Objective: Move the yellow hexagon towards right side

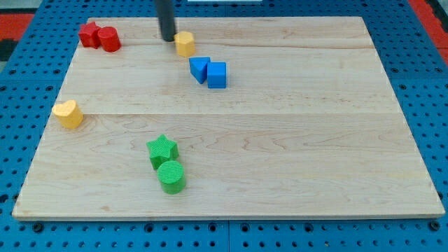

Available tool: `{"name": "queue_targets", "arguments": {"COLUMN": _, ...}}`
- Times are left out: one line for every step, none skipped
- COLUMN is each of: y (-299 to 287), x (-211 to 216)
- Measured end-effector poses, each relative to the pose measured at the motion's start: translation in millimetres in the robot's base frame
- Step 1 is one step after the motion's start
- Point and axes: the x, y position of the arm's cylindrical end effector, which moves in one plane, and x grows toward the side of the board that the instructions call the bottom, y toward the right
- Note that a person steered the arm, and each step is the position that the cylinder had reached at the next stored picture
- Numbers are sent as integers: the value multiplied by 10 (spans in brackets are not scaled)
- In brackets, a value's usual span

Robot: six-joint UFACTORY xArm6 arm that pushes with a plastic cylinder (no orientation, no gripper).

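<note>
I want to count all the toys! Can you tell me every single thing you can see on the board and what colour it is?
yellow hexagon: 1, yellow, near the view's top, left of centre
yellow heart-like block: 1, yellow, by the board's left edge
red star: 1, red, top left corner
red cylinder: 1, red, touching the red star's right side
blue blocks: 2, blue, side by side just below and right of the yellow hexagon
green star: 1, green, lower middle
green cylinder: 1, green, right below the green star
wooden board: 1, light wood, on a blue pegboard
my tip: 1, dark rod, right against the yellow hexagon's left side
</note>
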Motion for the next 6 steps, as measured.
{"name": "queue_targets", "arguments": {"y": 206, "x": 102}}
{"name": "queue_targets", "arguments": {"y": -481, "x": 124}}
{"name": "queue_targets", "arguments": {"y": -351, "x": 506}}
{"name": "queue_targets", "arguments": {"y": 279, "x": 492}}
{"name": "queue_targets", "arguments": {"y": 755, "x": 204}}
{"name": "queue_targets", "arguments": {"y": 777, "x": -24}}
